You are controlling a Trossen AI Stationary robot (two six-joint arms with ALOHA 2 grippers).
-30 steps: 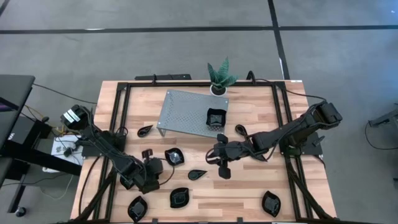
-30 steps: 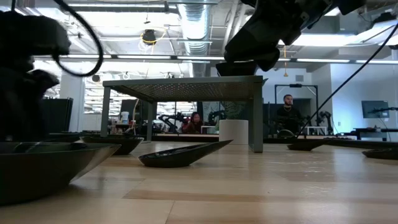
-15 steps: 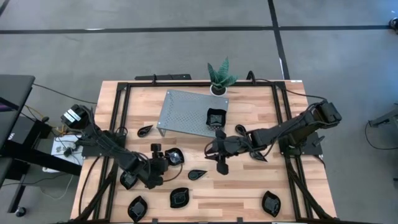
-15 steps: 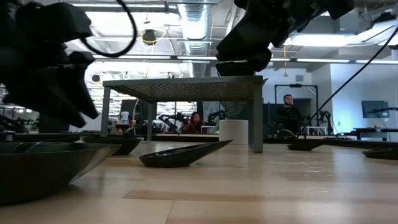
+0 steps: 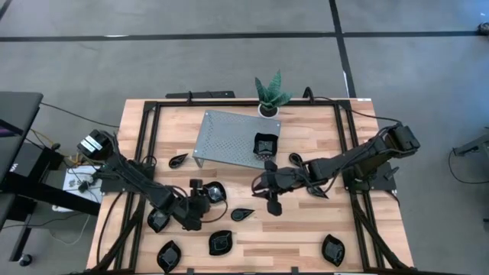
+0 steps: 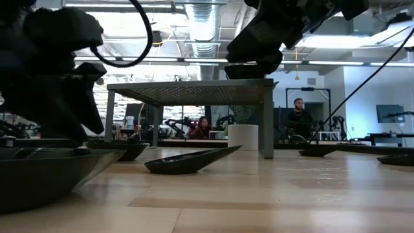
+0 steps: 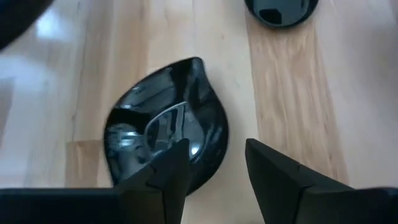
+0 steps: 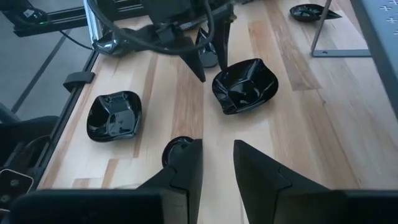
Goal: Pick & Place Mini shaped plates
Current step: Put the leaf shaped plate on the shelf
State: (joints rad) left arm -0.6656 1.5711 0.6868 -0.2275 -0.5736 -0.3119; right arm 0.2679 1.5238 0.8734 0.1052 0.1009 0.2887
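Plates are scattered over your table (image 5: 306,229), with one already up on the grey perforated stand (image 5: 221,137), presumably the drop-off. Your left gripper (image 5: 197,200), fingers partly open and empty, hangs just beside a teardrop-shaped plate (image 7: 165,127), apparently lining up a rim pinch. Your right gripper (image 5: 273,200) waits mid-table, fingers parted, holding nothing.

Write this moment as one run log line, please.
left gripper: open, above teardrop plate | right gripper: open, empty, mid-table | stand: holds one square plate
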